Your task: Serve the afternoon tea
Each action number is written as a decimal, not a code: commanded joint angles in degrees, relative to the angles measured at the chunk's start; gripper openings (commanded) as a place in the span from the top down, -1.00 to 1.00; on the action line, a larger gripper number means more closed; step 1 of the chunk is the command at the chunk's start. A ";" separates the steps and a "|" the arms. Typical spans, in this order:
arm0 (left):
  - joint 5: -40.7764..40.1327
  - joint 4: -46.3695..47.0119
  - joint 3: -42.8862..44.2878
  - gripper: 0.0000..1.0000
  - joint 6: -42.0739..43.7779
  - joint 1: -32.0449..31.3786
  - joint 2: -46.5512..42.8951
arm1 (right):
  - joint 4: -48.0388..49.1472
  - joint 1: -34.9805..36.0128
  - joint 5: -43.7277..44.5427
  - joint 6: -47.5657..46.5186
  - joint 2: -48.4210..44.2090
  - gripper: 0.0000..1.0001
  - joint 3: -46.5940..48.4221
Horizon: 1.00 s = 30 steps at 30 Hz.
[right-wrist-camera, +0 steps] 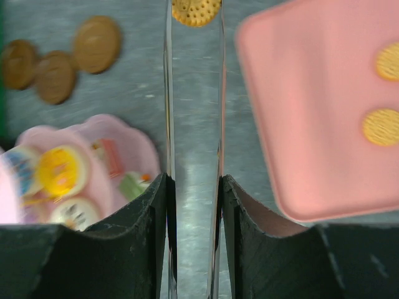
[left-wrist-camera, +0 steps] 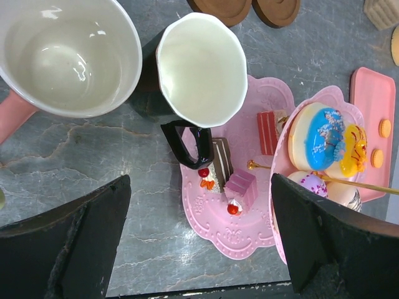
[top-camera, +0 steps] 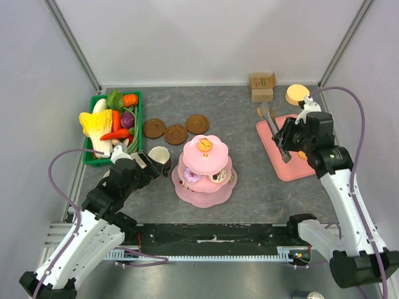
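A robot lab test cell. White panel walls (top-camera: 206,37) box in a grey stone-look counter (top-camera: 262,193) on 3 sides, with metal struts (top-camera: 73,43) at 11 and 1 o'clock. The left arm (top-camera: 93,218) and right arm (top-camera: 349,199) are bolted to an aluminium rail (top-camera: 249,254) at 6 o'clock, trailing purple cables (top-camera: 361,131). The food is plastic: toy vegetables (top-camera: 112,124) in a green crate (top-camera: 140,112) at 10 o'clock, a pink tiered stand (top-camera: 206,163) at centre.

The pink mug (left-wrist-camera: 62,56) and dark mug (left-wrist-camera: 201,68) are glossy white inside, like glazed ceramic, and catch highlights. The tiered stand (left-wrist-camera: 212,215) looks like smooth pink plastic with embossed scrollwork, and it sits on a matt, grey, marbled table (left-wrist-camera: 124,180). The tongs (right-wrist-camera: 168,112) are shiny and mirror-like, while the tray (right-wrist-camera: 299,112) is smooth, matt pink.
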 commanded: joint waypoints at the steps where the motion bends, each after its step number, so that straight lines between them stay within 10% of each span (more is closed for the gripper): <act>1: 0.05 -0.92 1.88 -0.99 1.38 0.13 -0.62 | -1.74 0.18 -19.97 -2.23 -4.82 0.29 4.76; 9: 0.58 -2.32 2.58 -0.99 1.20 0.04 -0.27 | -9.40 1.41 -36.60 -4.77 -10.19 0.29 6.34; 30: -2.67 -4.79 2.76 -0.99 0.77 0.13 -0.71 | -15.56 8.44 -34.85 -6.88 -13.36 0.21 6.88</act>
